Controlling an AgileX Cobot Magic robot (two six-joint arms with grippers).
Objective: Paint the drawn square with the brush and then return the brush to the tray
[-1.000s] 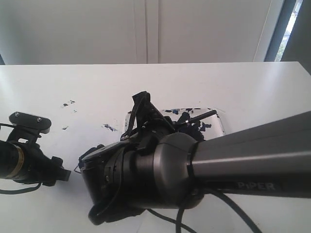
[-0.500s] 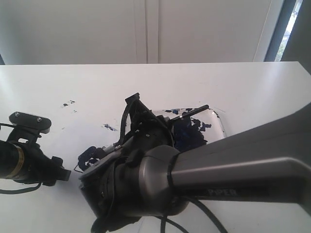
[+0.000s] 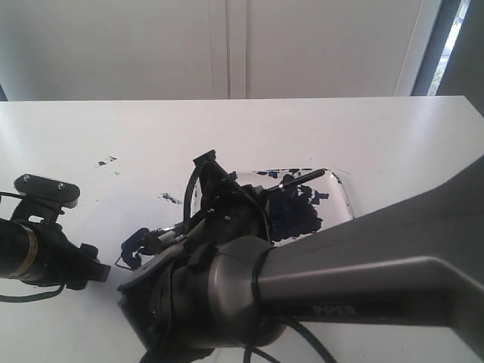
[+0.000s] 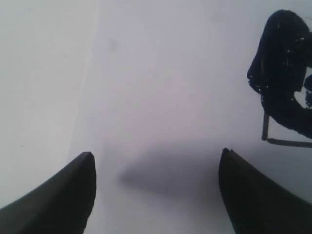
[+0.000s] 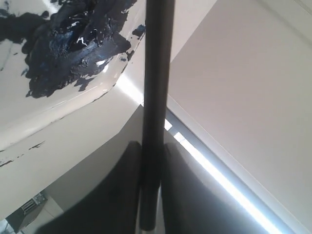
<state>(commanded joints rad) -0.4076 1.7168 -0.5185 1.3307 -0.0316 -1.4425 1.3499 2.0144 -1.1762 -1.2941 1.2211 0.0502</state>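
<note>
Brush (image 5: 156, 73) clamped in right tool (image 5: 152, 195), tip unclear; left tool (image 4: 156, 158) apart; drawn square (image 4: 280, 78) cut off.

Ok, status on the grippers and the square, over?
Right gripper shut on the brush, tip by the drawn square. Left gripper open, empty, short of the square. Square part painted, one corner bare. Nothing seen in the way.
</note>
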